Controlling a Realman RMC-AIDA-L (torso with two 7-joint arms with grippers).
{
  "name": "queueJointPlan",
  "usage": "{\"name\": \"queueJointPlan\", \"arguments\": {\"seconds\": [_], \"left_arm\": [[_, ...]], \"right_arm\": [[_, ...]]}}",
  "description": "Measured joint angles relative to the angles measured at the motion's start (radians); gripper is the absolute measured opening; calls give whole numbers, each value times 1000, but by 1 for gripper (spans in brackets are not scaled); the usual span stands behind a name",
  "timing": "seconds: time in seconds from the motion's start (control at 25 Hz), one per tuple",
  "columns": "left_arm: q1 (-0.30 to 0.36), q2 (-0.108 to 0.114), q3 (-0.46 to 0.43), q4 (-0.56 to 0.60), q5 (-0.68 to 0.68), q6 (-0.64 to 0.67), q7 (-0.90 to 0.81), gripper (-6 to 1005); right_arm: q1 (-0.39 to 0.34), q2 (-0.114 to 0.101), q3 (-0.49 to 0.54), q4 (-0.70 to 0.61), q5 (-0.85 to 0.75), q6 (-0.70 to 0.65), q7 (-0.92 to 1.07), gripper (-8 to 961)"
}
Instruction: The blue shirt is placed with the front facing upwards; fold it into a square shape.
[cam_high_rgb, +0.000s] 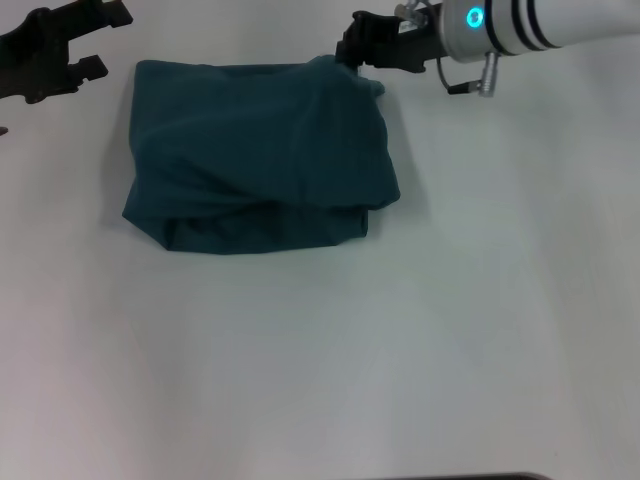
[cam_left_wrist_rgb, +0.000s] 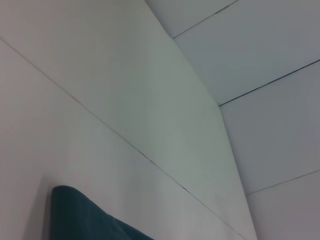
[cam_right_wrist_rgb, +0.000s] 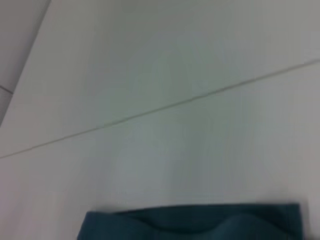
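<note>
The blue shirt (cam_high_rgb: 260, 155) lies folded into a rumpled, roughly square bundle in the upper middle of the head view, on the white table (cam_high_rgb: 320, 360). No lettering or label shows on it. The right gripper (cam_high_rgb: 352, 52) reaches in from the upper right on a nearly level arm and meets the shirt's upper right corner; whether it pinches the cloth cannot be told. The left gripper (cam_high_rgb: 88, 48) sits in the upper left, just beside the shirt's upper left corner without touching it, fingers spread.
</note>
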Motion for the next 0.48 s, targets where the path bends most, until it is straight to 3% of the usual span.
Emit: {"name": "queueJointPlan", "arguments": {"seconds": [0.2,0.36,0.48], "left_arm": [[1,2,0,1,0,-2,-3,937],[-1,4,0,1,0,-2,-8,937],[-5,5,0,1,0,-5,-11,937]], "right_arm": [[-40,-39,12,-46,4,-97,5,163],[-68,-50,14,-75,4,-133,11,196],[-70,-60,13,-69,3,-170,26,436]]}}
